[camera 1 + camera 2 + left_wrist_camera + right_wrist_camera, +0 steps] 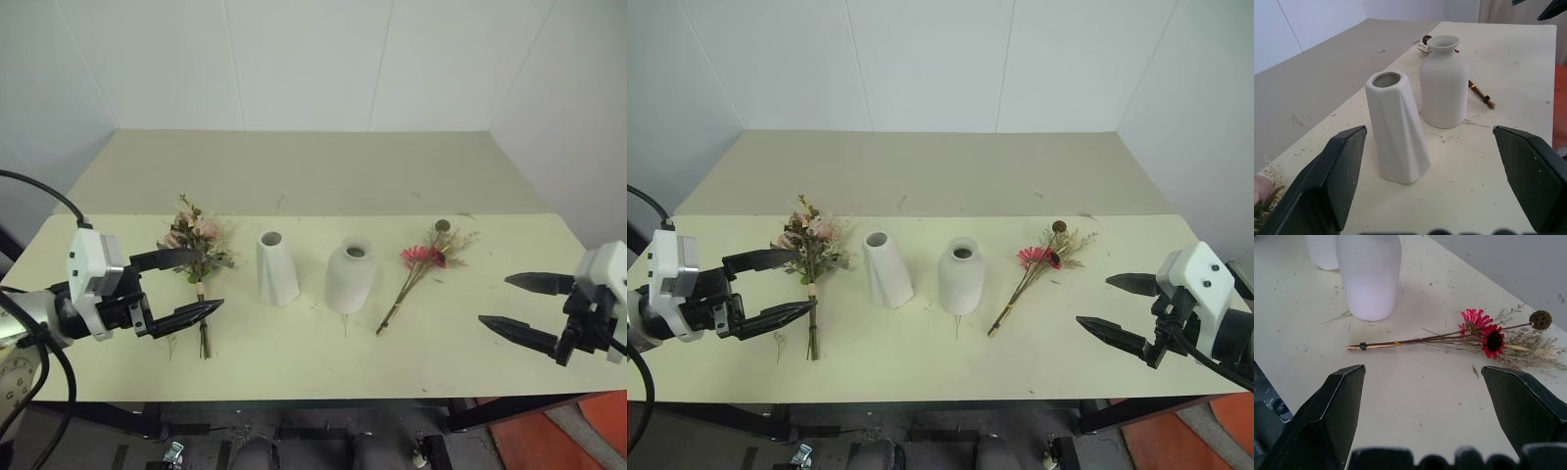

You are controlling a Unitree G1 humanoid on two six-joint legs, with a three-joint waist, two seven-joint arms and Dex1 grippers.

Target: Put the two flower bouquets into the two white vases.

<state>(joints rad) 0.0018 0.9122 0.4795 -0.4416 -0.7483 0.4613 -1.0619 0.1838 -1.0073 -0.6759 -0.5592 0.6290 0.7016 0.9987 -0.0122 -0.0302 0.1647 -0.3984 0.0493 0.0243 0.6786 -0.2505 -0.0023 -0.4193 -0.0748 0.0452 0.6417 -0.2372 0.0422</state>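
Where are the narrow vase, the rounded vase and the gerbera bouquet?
narrow vase (277, 269): left eye view, mid body.
rounded vase (349, 279): left eye view, mid body.
gerbera bouquet (1492, 340): right wrist view, red flower head.

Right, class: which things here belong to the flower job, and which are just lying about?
Job:
- pink rose bouquet
- red gerbera bouquet
- narrow tapered vase
- rounded vase
- left gripper, right gripper, both open

Lying about:
- dried plant bits on the table
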